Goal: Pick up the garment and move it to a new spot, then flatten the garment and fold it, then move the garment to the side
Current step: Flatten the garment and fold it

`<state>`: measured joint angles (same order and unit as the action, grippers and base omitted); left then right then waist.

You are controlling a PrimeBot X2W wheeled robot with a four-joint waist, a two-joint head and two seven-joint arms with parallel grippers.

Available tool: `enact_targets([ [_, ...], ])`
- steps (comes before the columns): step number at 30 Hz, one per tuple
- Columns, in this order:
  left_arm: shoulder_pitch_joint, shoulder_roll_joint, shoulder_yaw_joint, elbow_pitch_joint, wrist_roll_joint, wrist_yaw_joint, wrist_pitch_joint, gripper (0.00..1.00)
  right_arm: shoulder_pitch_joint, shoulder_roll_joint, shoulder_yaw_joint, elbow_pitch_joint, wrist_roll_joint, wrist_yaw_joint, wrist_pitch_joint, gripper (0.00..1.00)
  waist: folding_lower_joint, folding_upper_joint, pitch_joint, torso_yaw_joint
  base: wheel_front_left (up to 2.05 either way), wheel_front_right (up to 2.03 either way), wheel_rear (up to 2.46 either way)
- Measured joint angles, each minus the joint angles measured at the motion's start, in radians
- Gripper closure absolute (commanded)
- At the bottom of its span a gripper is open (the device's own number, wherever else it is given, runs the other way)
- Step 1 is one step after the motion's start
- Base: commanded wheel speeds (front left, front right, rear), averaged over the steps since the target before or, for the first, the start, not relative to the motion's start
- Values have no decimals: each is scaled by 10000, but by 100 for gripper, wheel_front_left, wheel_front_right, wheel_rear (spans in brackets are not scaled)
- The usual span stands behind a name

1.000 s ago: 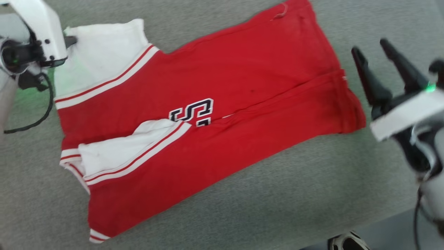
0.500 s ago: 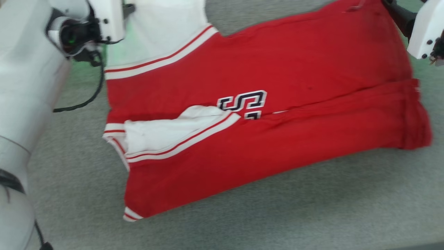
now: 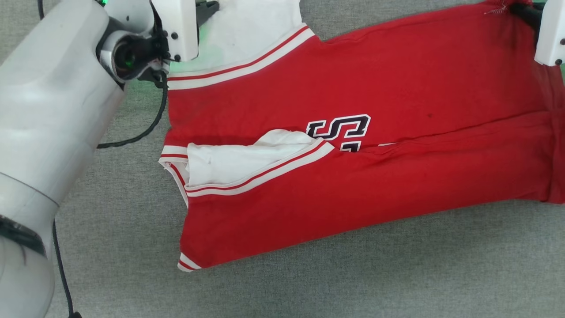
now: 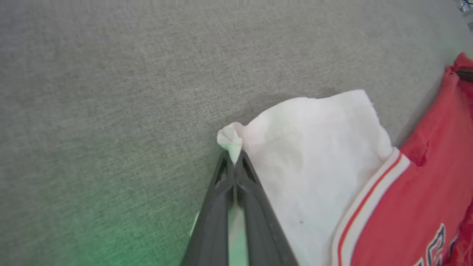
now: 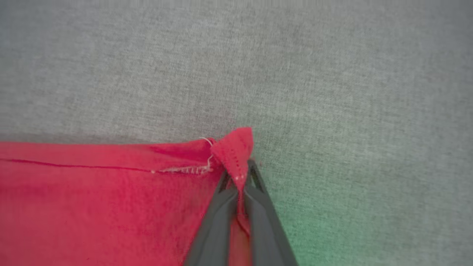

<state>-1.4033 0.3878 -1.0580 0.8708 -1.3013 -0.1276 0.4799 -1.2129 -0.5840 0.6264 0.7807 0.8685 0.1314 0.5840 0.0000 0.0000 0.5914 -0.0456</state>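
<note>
- Lying spread on the grey cloth surface, the red T-shirt had its near long side and near sleeve folded in over the chest lettering.
- Was pinched at the far white sleeve's corner by the left gripper, fingers pressed together on cloth.
- Was clamped at the far hem corner by the right gripper, fingers narrowed onto red fabric.
- Looked about midway: flattened, one fold in; far-side fold and shifting aside left.
</note>
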Motion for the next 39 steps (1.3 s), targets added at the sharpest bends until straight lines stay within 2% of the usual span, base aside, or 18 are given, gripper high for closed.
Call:
enact_targets([
  [5, 317, 293, -96, -729, -15, -4, -1216, 100, 183, -169, 182, -94, 336, -2, -729, 100, 0, 0, -348, 29, 0, 0, 0],
  [12, 1274, 1221, -428, -2690, -322, -13, -2571, 100, 1162, -663, 525, -769, 863, -4, -1592, 100, 0, 0, -1389, 133, 0, 0, 0],
  [17, 2354, 2077, -846, -4543, -495, -15, -3718, 100, 2467, -1308, 656, -1645, 1375, -6, -2061, 100, 0, 0, -2234, 326, 0, 0, 0],
  [19, 2942, 2522, -959, -5252, -500, -15, -4312, 100, 3107, -1611, 671, -2048, 1540, -6, -2251, 100, 0, 1, -2541, 410, 0, 0, 0],
  [20, 3621, 2961, -1106, -5885, -527, -15, -4886, 100, 3712, -1904, 623, -2449, 1659, -6, -2429, 100, 0, 0, -2815, 481, 0, 0, 0],
  [22, 4297, 3327, -1233, -6424, -537, -15, -5428, 100, 4333, -2140, 522, -2780, 1814, -6, -2589, 100, 0, 1, -3046, 544, 0, 0, 0],
  [29, 6445, 4230, -1530, -7770, -802, 4, -6736, 100, 6200, -2485, -247, -3503, 2098, -4, -3267, 100, 0, 0, -3483, 614, 0, 0, 0],
  [34, 7496, 4274, -1722, -8230, -792, 426, -7051, 100, 7315, -2389, -907, -3578, 2186, -6, -3626, 100, 0, 1, -3416, 631, 0, 0, 0],
  [37, 7708, 3919, -1910, -7739, -387, 656, -6985, 100, 7544, -2069, -1266, -3189, 2056, -6, -3730, 100, 0, 0, -3313, 637, 0, 0, 0],
  [39, 7822, 3536, -1960, -7219, -359, 658, -6957, 100, 7570, -1718, -1453, -2817, 1965, -6, -3747, 100, 0, 1, -3254, 639, 0, 0, 0],
])
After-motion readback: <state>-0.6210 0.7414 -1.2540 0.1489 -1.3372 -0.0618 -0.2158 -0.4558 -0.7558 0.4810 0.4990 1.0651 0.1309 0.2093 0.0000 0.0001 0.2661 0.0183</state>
